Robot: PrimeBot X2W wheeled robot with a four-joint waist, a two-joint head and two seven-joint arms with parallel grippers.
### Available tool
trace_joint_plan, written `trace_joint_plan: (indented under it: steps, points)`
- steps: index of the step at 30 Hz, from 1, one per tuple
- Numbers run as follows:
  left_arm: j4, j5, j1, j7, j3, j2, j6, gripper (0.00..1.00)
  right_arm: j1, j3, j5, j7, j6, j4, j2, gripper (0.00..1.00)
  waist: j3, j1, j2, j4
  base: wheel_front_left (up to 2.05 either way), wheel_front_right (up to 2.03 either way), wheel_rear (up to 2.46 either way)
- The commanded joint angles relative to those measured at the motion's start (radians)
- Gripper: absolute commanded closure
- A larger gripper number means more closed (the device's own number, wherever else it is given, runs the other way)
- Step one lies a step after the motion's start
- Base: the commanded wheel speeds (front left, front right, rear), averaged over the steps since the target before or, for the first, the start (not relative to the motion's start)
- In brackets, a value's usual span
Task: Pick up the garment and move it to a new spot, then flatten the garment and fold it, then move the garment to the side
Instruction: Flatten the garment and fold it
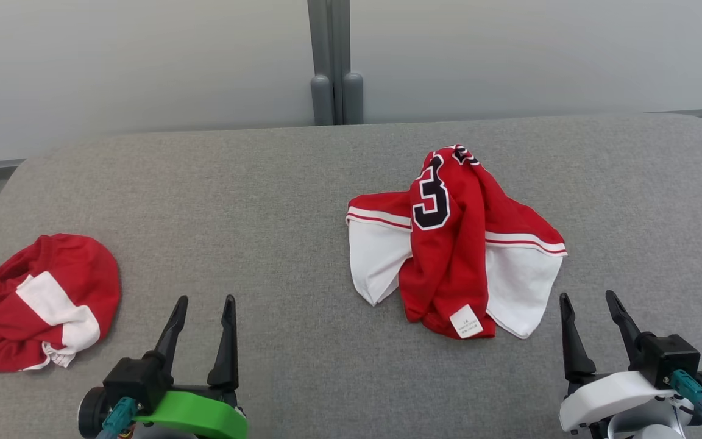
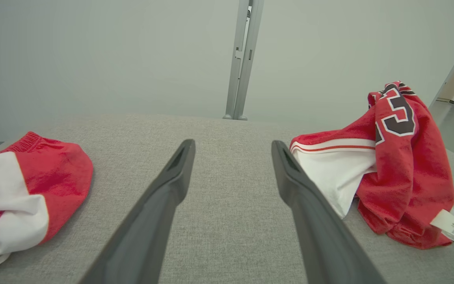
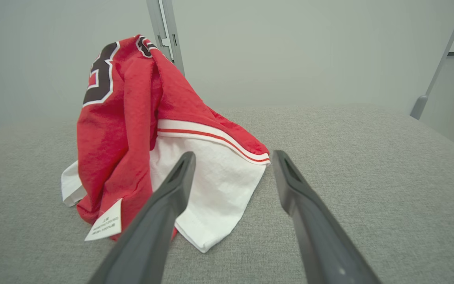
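Now: red jersey (image 1: pixel 454 244) sits heaped in a peak right of centre on the grey desk (image 1: pixel 265 201), label out; not yet flattened. Right pincer (image 1: pixel 587 294) is just beside its near white hem, jaws wide, empty, level and idle. Left pincer (image 1: pixel 205 299) is wide, empty. Second red garment (image 1: pixel 34 299) crowds the left edge. Open room: centre and far side.

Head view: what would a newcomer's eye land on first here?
A crumpled red jersey with a black number, heaped right of centre on the grey table. A second red and white garment lies bunched at its left edge. In front, the left gripper and right gripper stand open, empty.
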Motion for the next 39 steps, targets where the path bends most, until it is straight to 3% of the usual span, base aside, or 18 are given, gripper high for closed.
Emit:
trace_joint_plan:
  steps: [1,7,23,29,39]
  points:
    - [0.001,-0.012,-0.016,-0.001,-0.011,0.001,-0.005,0.0,-0.013,0.009,0.005,-0.003,-0.001,-0.002,-0.003,0.0,0.008,0.0,0.0,-0.019,0.0,0.0,0.0]
    - [0.062,-0.09,-0.054,-0.001,-0.131,0.001,-0.019,0.0,-0.02,0.031,0.008,-0.003,-0.001,-0.004,-0.003,0.0,0.033,0.0,0.0,-0.091,0.0,0.0,0.0]
    - [0.238,-0.213,-0.226,-0.001,-0.479,0.004,-0.025,0.0,-0.074,0.048,0.032,-0.003,-0.001,-0.028,-0.003,0.0,0.169,0.0,0.0,-0.363,0.0,0.0,0.0]
    - [0.286,-0.174,-0.266,-0.001,-0.449,0.004,-0.024,0.0,-0.079,0.045,0.046,-0.003,-0.001,-0.032,-0.002,0.0,0.191,0.0,0.0,-0.414,0.0,0.0,0.0]
    - [0.371,-0.09,-0.292,-0.001,-0.4,0.003,0.057,0.0,-0.078,0.07,0.064,-0.003,-0.001,-0.029,-0.002,0.0,0.201,0.0,0.0,-0.429,0.0,0.0,0.0]
